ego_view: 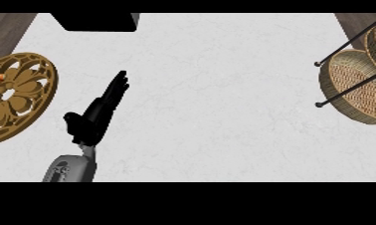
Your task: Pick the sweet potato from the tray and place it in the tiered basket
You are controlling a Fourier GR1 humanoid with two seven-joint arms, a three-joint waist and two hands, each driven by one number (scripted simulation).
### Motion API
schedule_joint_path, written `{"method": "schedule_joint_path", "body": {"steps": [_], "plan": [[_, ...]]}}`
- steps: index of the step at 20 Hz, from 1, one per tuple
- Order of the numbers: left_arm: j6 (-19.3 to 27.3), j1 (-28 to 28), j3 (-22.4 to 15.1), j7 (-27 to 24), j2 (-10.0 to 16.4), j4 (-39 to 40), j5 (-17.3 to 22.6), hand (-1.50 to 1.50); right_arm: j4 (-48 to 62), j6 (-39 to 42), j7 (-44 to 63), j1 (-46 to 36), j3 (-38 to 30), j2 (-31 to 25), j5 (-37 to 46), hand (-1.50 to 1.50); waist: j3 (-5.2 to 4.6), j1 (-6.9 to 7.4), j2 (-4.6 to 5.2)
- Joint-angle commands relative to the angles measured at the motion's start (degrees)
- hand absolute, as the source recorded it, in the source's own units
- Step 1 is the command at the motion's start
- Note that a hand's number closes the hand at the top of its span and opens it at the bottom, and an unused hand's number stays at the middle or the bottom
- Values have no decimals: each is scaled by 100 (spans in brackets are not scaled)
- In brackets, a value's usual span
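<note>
A round golden tray (pixel 26 94) with an ornate cut-out pattern lies at the left edge of the white counter. A small orange bit (pixel 4 76), perhaps the sweet potato, shows at the tray's left rim, mostly out of view. The woven tiered basket (pixel 351 87) with black wire frame stands at the right edge. My left hand (pixel 99 110) is to the right of the tray, fingers straight and pointing up-right, thumb out, holding nothing. My right hand does not show.
A black box-like object (pixel 95 21) sits at the counter's far edge, upper left. Dark wood surfaces (pixel 15 25) show in both top corners beyond the counter.
</note>
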Motion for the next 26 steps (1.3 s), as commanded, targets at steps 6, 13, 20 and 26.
{"method": "schedule_joint_path", "body": {"steps": [6, 13, 20, 26], "plan": [[-218, 95, 167, 99, 166, -165, 172, 0, -123, -438, 201, 215, -652, 163, -650, -150, 42, -28, 13], [-5, 188, 12, -110, -51, -52, -40, 0, -574, -2021, -52, 699, -740, -541, 182, -150, 40, -79, 24], [260, 240, -21, 61, -187, -230, -150, 0, -1253, -2202, -632, 1789, -1921, -1266, -427, -150, 50, -263, -30], [-75, 478, 169, 139, 120, -467, 99, 0, -1420, -1176, -1261, 3209, -3460, -1673, -1524, -150, 51, -286, -38]]}}
